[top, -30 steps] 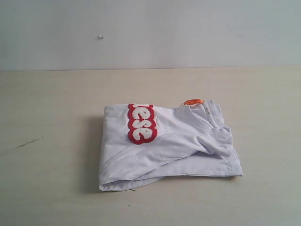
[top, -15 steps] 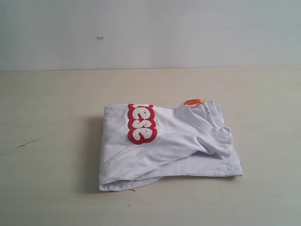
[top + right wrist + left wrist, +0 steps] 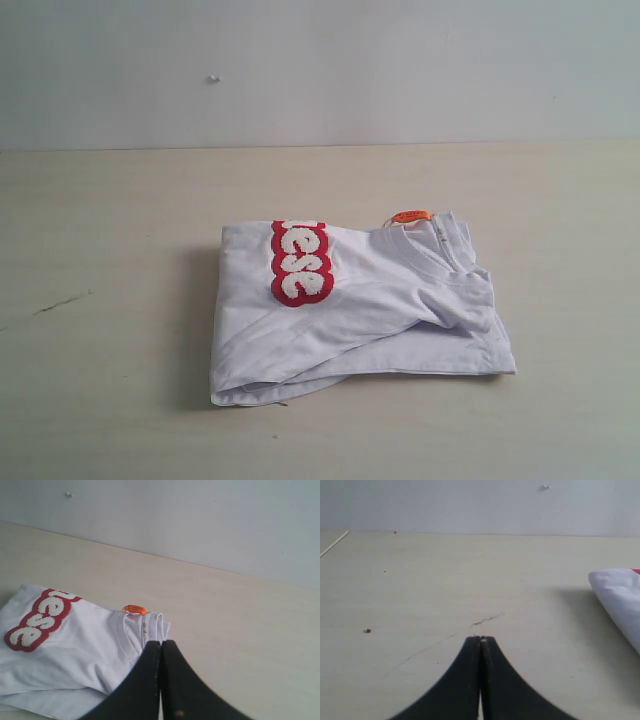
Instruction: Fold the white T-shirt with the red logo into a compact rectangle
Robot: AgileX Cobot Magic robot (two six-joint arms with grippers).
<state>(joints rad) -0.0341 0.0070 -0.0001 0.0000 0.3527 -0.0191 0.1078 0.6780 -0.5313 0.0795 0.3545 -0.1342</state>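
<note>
1. The white T-shirt [image 3: 350, 310] lies mid-bench, folded into a rough rectangle w/ layers stacked. The red logo [image 3: 301, 262] is on top by the tee's far edge, only partly showing. The orange neck tag [image 3: 411, 216] & ribbed collar [image 3: 430, 255] sit at its far right corner.
2. Handling, my guess: light, limp cotton, so plies will sag & slide on each other. Not fragile; the logo patch is prob. stiffer. The tee's near edge gapes & its right side puckers. Pinch all plies at a corner, not the top one alone.
3. The left claw [image 3: 481, 640] is clenched, empty, over bare bench [image 3: 100, 400] off the tee's logo side. The right claw [image 3: 161, 642] is clenched, empty, aimed at the collar side. Neither shows in the ext. view.
4. Around: a thin dark scratch [image 3: 60, 303] well off the tee's left, and a plain wall [image 3: 400, 70] beyond it w/ a small speck [image 3: 213, 78]. Nothing blocks access.
</note>
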